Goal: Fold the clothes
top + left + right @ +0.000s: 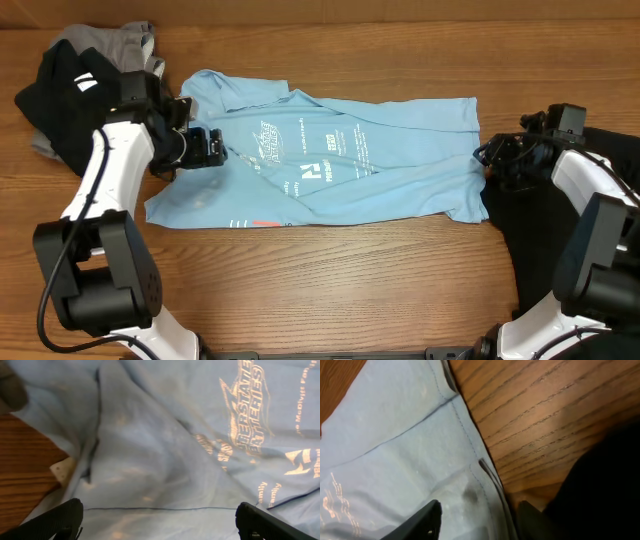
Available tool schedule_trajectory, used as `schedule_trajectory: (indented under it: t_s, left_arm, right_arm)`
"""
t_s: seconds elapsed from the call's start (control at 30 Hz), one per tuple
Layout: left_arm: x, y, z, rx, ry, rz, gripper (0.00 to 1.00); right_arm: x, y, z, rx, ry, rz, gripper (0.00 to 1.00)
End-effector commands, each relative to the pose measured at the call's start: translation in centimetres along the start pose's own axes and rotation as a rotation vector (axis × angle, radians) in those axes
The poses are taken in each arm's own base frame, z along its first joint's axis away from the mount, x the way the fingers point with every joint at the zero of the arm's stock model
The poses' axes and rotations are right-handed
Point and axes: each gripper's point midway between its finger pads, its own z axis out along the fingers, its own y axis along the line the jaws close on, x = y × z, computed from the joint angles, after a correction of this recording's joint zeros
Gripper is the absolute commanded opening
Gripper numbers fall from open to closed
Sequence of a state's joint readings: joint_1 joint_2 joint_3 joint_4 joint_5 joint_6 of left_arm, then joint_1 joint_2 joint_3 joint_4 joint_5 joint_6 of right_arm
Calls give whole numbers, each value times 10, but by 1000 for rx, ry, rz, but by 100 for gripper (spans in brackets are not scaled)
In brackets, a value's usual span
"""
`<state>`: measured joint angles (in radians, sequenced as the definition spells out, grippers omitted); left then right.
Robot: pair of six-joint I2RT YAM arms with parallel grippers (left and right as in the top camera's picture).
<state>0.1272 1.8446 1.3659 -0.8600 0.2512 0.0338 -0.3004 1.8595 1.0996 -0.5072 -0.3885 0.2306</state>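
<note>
A light blue T-shirt (380, 160) with white and pink-red lettering lies spread across the middle of the table, partly folded, with creases. My left gripper (212, 150) hovers over its left part. In the left wrist view the jaws (160, 520) are wide open over blue cloth (150, 450), with nothing between them. My right gripper (484, 158) is at the shirt's right edge. In the right wrist view its open fingers (480, 517) straddle the layered hem of the shirt (395, 450).
A black T-shirt (55, 90) and a grey one (120, 42) lie heaped at the back left, behind my left arm. Black cloth (530, 250) covers the table's right side under my right arm and also shows in the right wrist view (600, 485). Bare wood (350, 280) runs along the front.
</note>
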Motion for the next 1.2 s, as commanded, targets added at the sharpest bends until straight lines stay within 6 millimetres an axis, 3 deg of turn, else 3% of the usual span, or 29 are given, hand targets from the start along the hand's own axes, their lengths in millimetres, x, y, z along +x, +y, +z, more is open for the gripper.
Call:
schedule_trajectory:
  t_s: [0.0,0.07,0.3,0.33,0.47,0.6,0.63,0.67,0.7,0.77,1.0,1.17]
  left_arm:
    - [0,-10,5,21,8,40,100]
    - [1,-11,5,22,12,43,100]
    - [7,-11,5,22,38,37,100]
    - [8,-11,5,22,40,36,100]
    - [8,-11,5,22,39,37,100]
    - [8,-11,5,22,39,37,100]
    - [8,-11,5,22,39,37,100]
    - [8,-11,5,22,39,37,100]
    - [8,-11,5,22,39,37,100]
    - [8,-11,5,22,39,37,100]
    - [8,-11,5,23,39,36,100]
    - [8,-11,5,23,41,36,100]
  right_arm:
    - [-3,19,5,-33,-9,-52,47]
    - [-2,22,8,-25,-8,-67,48]
    - [7,5,26,96,13,-81,49]
    - [9,4,28,98,21,-67,39]
    - [6,8,26,83,16,-71,20]
    - [-3,16,14,60,-7,-72,14]
    - [-6,19,10,56,-19,-76,14]
    - [-9,21,7,53,-29,-79,21]
    - [-12,23,5,49,-39,-83,35]
    - [-15,25,4,45,-50,-88,42]
    - [-27,16,6,94,-103,-101,48]
    - [-20,5,21,120,-66,-86,48]
